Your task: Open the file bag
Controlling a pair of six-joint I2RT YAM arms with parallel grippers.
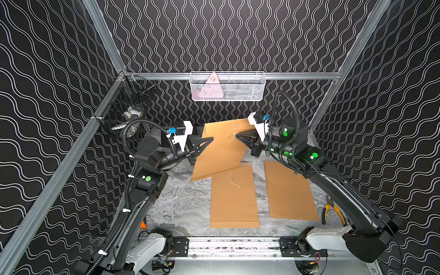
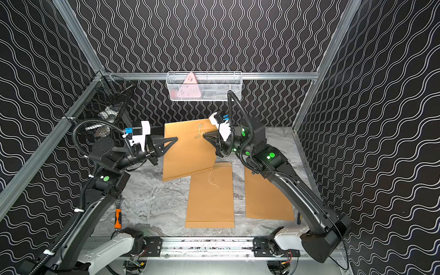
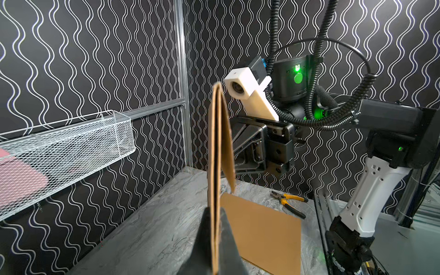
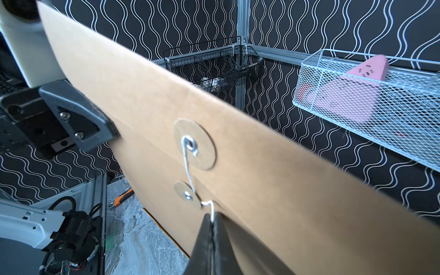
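Two-arm string release, shown at the unwinding step. At left, the left gripper (image 1: 211, 139) is clamped on the near side edge of the file bag (image 1: 221, 152). The left wrist view shows its fingers (image 3: 228, 240) pressed flat against both faces of the card. The bag is held up off the table (image 1: 181, 202), standing tilted between the two arms. Its lower edge overlaps the top of a second file bag (image 1: 234, 200) in both top views; whether the two touch cannot be told.

At centre, on the held bag's face, the string (image 4: 187, 171) runs from the eyelet of the upper disc (image 4: 202, 152) down to the lower disc (image 4: 182, 190). It bends round that disc toward the right arm.

At right, the right gripper (image 4: 212, 222) is closed, its tips pinching the free end of the string just beside the lower disc. The flap appears still fastened, so the task is judged to be in its early part.

The next move probably calls for the right gripper to carry the string round the lower disc against the sense of its winding. It should be lightly taut and clear of the disc's rim, while the left gripper holds the bag steady. Farther right, a third file bag (image 1: 289, 190) and pliers (image 1: 332, 210) lie flat on the table, apart from the action.
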